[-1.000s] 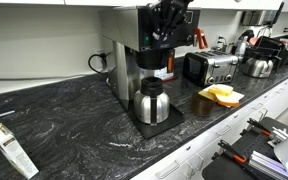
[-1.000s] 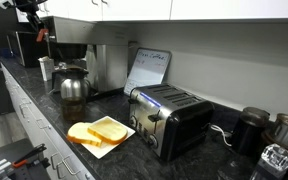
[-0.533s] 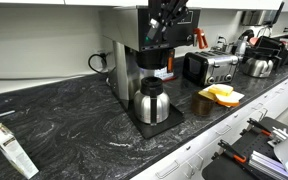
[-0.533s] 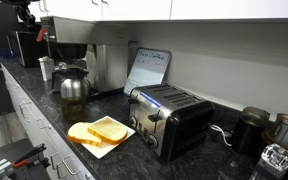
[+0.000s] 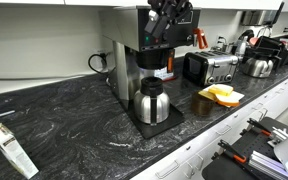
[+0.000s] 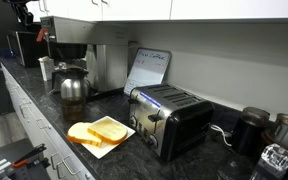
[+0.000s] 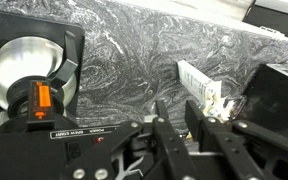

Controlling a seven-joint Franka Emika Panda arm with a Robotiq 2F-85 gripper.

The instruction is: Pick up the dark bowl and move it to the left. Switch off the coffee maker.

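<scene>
Dark marbled worktop (image 5: 74, 120) fills the kitchen scene, carrying one coffee maker (image 5: 134, 45), one steel carafe (image 5: 151, 102), one toaster (image 5: 209, 67), one white plate (image 6: 129, 130) and one dark bowl (image 5: 201, 104). The bowl is small, round and brown, right of centre, just beside the plate. The boxy steel coffee maker stands at upper centre. Above it the gripper (image 7: 176, 112) hangs, fingers slightly apart and empty.

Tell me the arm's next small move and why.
Probably shift the gripper sideways toward the power switch on the coffee maker and press it. In the wrist view the power label sits off to the side of the slightly parted jaws, not under them.
</scene>
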